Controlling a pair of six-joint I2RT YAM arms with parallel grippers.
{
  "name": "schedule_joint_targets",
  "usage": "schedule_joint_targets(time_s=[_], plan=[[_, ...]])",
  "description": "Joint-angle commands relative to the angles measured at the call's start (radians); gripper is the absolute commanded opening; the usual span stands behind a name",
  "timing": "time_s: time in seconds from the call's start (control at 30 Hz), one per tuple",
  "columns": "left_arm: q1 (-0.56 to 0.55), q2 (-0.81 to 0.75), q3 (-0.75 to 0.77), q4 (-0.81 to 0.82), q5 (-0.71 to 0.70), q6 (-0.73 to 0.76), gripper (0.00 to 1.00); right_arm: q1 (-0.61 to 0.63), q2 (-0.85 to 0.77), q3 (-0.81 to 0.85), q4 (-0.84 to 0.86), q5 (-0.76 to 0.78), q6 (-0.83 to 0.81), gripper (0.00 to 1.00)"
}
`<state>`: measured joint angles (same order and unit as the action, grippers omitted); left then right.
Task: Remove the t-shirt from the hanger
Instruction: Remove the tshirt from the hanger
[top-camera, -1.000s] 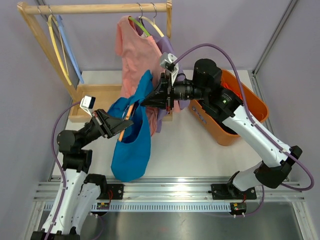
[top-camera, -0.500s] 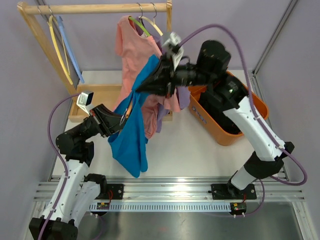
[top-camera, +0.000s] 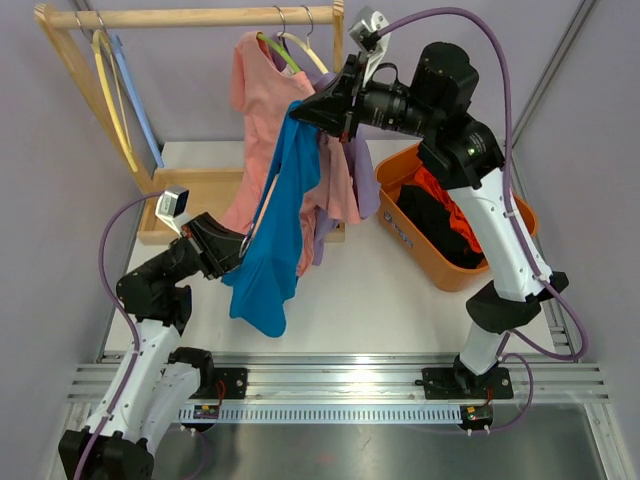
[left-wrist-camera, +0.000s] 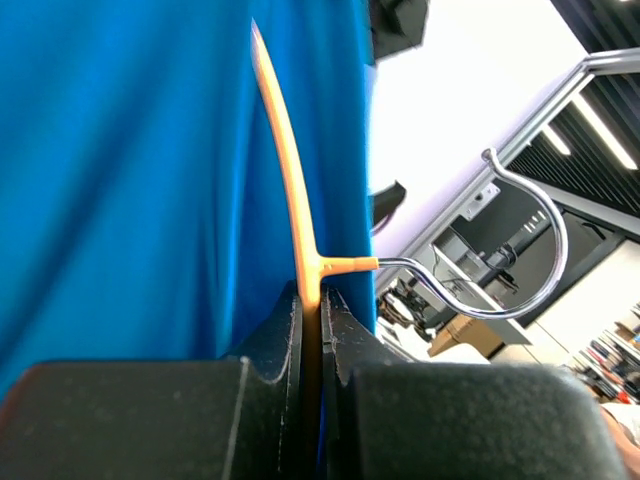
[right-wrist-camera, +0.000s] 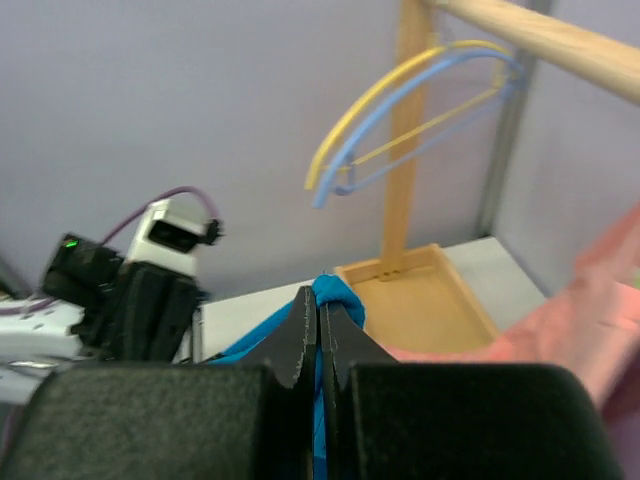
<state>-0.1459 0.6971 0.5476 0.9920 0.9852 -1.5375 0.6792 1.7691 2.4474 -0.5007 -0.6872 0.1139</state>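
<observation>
Left gripper (left-wrist-camera: 312, 305): fingers clamped on the orange hanger (left-wrist-camera: 288, 170), low, left of centre. Right gripper (right-wrist-camera: 318, 312): fingers pinched together on a fold of the blue t-shirt (top-camera: 275, 225), high beside the wooden rack (top-camera: 200, 16). Shirt stretched between them above the table, draped over the hanger.

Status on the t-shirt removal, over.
Left tool shut on orange hanger. Right tool shut on blue t-shirt, held high. Shirt not yet free. Pink garments close behind.
</observation>
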Motion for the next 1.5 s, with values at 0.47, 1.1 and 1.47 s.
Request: schedule_joint_targets(time_s=[0.47, 1.1, 1.47], plan=[[-0.020, -0.208, 0.210, -0.456, 0.283, 0.051, 0.00, -0.345, -0.085, -0.200, 0.034, 0.295, -0.270, 0.00], [-0.139, -0.090, 0.278, -0.200, 0.287, -0.182, 0.00, -0.306, -0.338, -0.726, -0.062, -0.245, -0.321, 0.00], [-0.173, -0.134, 0.271, -0.675, 0.351, -0.015, 0.00, -0.313, -0.479, -0.737, 0.209, -0.020, -0.163, 0.00]])
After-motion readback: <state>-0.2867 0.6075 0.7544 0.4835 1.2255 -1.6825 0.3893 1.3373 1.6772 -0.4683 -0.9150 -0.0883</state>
